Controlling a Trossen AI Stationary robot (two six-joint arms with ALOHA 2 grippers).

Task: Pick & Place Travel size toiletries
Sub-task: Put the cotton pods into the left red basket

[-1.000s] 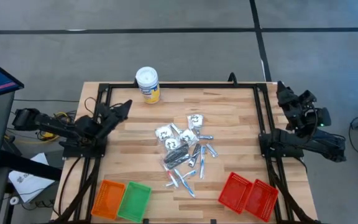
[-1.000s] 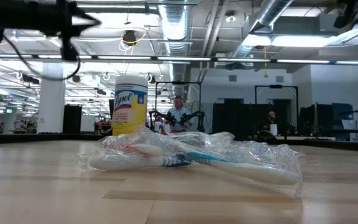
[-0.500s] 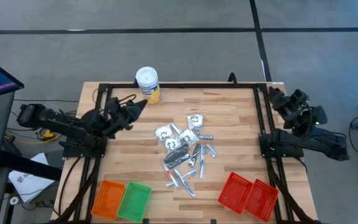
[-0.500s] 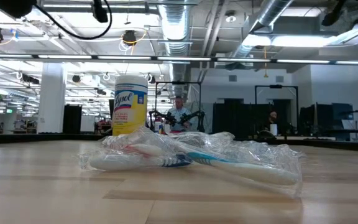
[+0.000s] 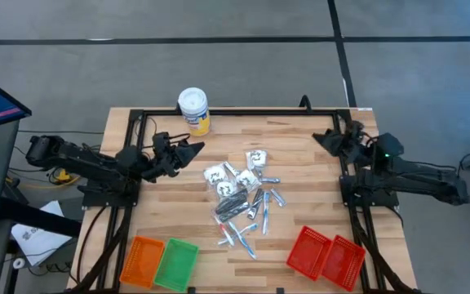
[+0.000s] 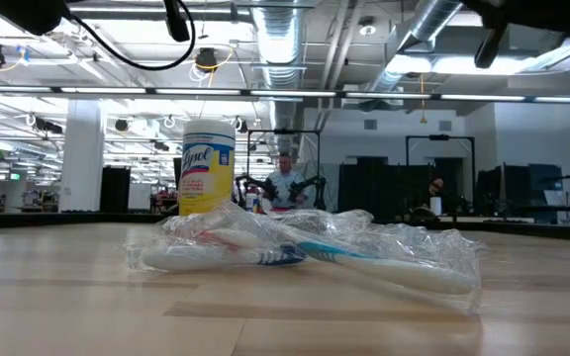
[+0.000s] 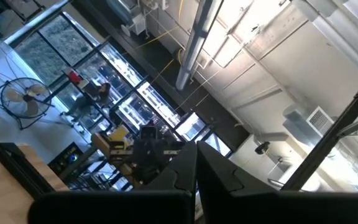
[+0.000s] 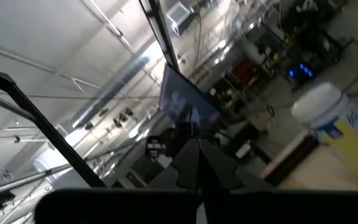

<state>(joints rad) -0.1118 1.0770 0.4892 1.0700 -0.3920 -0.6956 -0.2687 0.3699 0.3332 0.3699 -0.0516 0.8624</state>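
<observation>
The travel size toiletries [image 5: 243, 196] lie in a loose pile at the middle of the wooden table: white square sachets, silvery wrapped sticks and a dark one. The low view shows clear-wrapped toothbrushes [image 6: 305, 252] resting on the tabletop. My left gripper [image 5: 196, 147] is shut and empty. It hangs above the table's left part, pointing toward the table's far right and tipped upward. My right gripper [image 5: 318, 136] is shut and empty above the table's right edge, pointing toward the table's left. Both wrist views show shut fingers, left [image 7: 196, 168] and right [image 8: 199, 163].
A white-lidded yellow canister [image 5: 194, 110] stands at the far edge, left of centre, also in the right wrist view [image 8: 334, 127]. Orange [image 5: 141, 260] and green [image 5: 175, 263] baskets sit at the near left. Two red baskets [image 5: 325, 253] sit at the near right.
My left gripper has gone up and toward the table's right, out over the wood, and has tipped upward. My right gripper has swung from beyond the right edge toward the table's left and has rolled. Both have stayed shut. The pile has not moved.
</observation>
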